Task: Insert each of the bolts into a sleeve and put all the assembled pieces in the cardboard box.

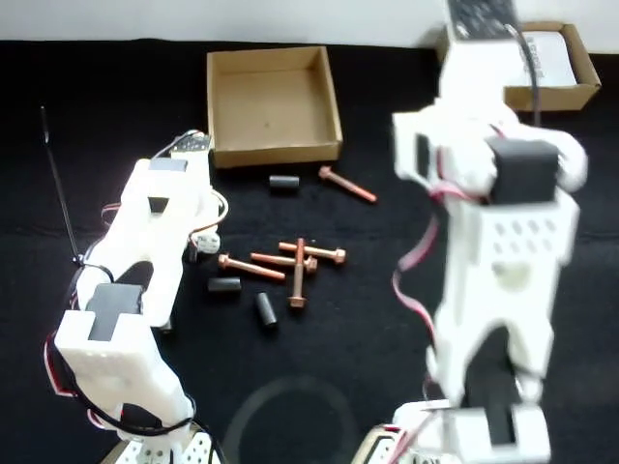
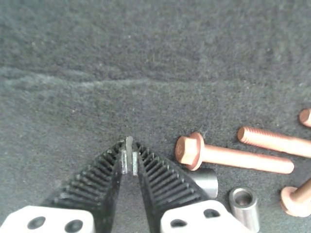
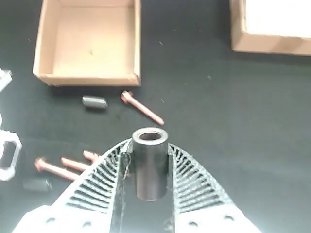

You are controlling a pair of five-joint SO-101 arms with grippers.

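My right gripper (image 3: pixel 149 145) is shut on a dark metal sleeve (image 3: pixel 149 167), held upright high above the table. Below it lie a lone copper bolt (image 3: pixel 142 107) and a sleeve (image 3: pixel 95 102) in front of the open cardboard box (image 3: pixel 41 48). My left gripper (image 2: pixel 129 155) is shut with nothing in it and hovers low over the black mat, just left of the bolt pile. Several bolts (image 2: pixel 233 156) and two sleeves (image 2: pixel 244 204) (image 2: pixel 208 178) lie beside its fingers. In the high view several bolts (image 1: pixel 297 263) are clustered mid-table, with two sleeves (image 1: pixel 223 285) (image 1: pixel 265 310) close by.
A second cardboard box (image 1: pixel 571 72) with white paper inside stands at the back right. The right arm (image 1: pixel 503 251) rises tall over the right half of the table. The task box (image 1: pixel 334 106) is at the back centre.
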